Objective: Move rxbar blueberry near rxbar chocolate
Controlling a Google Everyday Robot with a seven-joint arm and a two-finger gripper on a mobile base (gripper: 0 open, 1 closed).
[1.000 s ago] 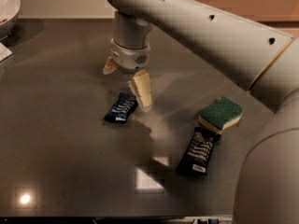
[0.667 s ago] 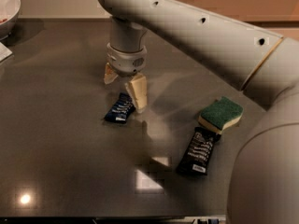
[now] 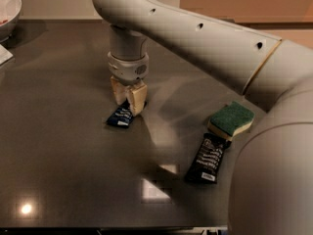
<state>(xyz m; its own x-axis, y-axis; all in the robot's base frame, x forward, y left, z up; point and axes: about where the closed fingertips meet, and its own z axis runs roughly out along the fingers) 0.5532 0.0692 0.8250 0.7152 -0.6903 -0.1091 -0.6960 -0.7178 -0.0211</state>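
Note:
The rxbar blueberry [image 3: 120,117], a small dark blue wrapper, lies on the dark table [image 3: 58,131] left of centre. My gripper [image 3: 128,101] points straight down on the bar's far end. Its two tan fingers [image 3: 138,98] stand close together with that end between them, and the near end sticks out toward the front left. The rxbar chocolate [image 3: 207,157], a longer black wrapper with white lettering, lies to the right, well apart from the blue bar.
A green and yellow sponge [image 3: 231,119] lies just behind the black bar. A white bowl [image 3: 7,9] stands at the far left corner, with a white paper edge [image 3: 4,54] below it. My arm spans the right side of the view.
My gripper has come down and moved slightly left onto the blue bar's far end, and its fingers have drawn closer together. The black bar and the sponge have stayed put.

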